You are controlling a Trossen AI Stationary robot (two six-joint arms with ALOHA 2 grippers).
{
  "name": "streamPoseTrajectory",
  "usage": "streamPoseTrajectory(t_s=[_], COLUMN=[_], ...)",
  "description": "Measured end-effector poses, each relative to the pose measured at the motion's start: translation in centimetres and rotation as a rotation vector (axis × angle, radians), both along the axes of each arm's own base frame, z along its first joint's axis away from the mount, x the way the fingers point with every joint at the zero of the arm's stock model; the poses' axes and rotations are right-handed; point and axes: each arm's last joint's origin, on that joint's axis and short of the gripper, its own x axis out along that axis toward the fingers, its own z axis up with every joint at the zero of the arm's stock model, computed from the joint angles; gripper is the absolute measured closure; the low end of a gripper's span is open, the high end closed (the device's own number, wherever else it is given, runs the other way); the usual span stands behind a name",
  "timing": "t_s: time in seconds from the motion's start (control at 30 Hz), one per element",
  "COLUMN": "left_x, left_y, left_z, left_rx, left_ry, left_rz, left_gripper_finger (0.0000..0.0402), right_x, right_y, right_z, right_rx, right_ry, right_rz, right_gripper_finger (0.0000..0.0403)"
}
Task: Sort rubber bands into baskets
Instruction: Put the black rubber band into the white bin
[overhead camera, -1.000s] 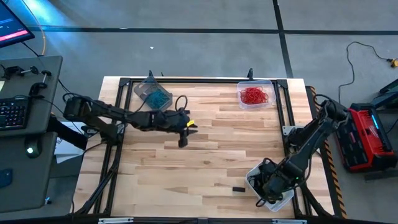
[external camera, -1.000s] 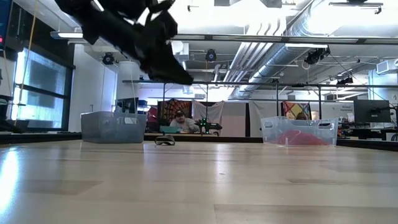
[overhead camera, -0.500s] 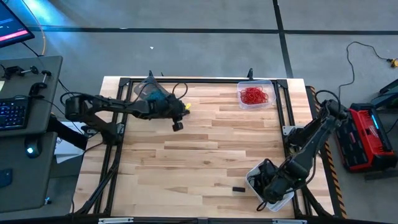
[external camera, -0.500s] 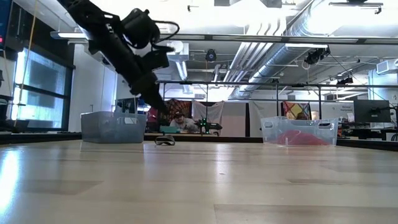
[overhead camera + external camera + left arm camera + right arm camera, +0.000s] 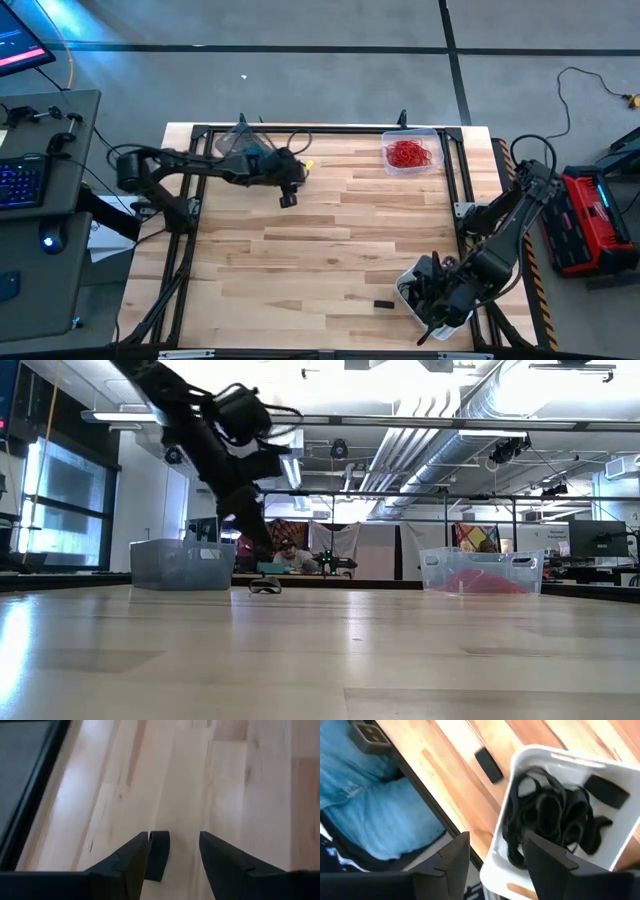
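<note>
My left gripper hangs open and slanted down over the far left of the table, beside the grey basket holding teal-blue rubber bands. A dark rubber band lies flat on the wood below its fingers. My right gripper is open above the whitish basket at the near right corner, which is full of black rubber bands. A clear basket at the far right holds red rubber bands.
One black rubber band lies on the wood just left of the whitish basket. A black frame rail runs round the table's edges. Blue cloth shows beyond the near edge. Bare wood fills the table's middle.
My left gripper has swung from the table's middle toward the far edge and the grey basket, sinking and tipping further down. My right hand has risen a little over the whitish basket. The dark band on the wood has stayed in place.
</note>
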Motion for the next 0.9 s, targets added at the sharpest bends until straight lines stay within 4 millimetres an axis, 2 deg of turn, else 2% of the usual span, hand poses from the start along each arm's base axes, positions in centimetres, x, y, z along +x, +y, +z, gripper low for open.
streamPoseTrajectory(t_s=[0.33,0.6,0.73,0.9], left_x=[3.3,3.8,3.7,3.4], left_y=[1.9,3.4,3.4,2.6], left_z=[-2.4,-3.5,-3.4,-2.7], left_rx=[-0.012,-0.035,-0.051,-0.066], left_ry=[0.212,0.322,0.32,0.342], left_rz=[-0.011,0.042,0.032,-0.006], left_gripper_finger=[0.0229,0.0241,0.0283,0.0383], right_x=[0.2,0.2,0.2,0.3], right_y=[-0.1,-0.1,-0.1,-0.3], right_z=[0.2,0.2,0.2,0.2], right_rx=[-0.038,-0.053,-0.063,-0.114], right_ry=[-0.053,-0.061,-0.069,-0.115], right_rz=[0.01,0.023,0.036,0.062], right_gripper_finger=[0.0231,0.0231,0.0231,0.0231])
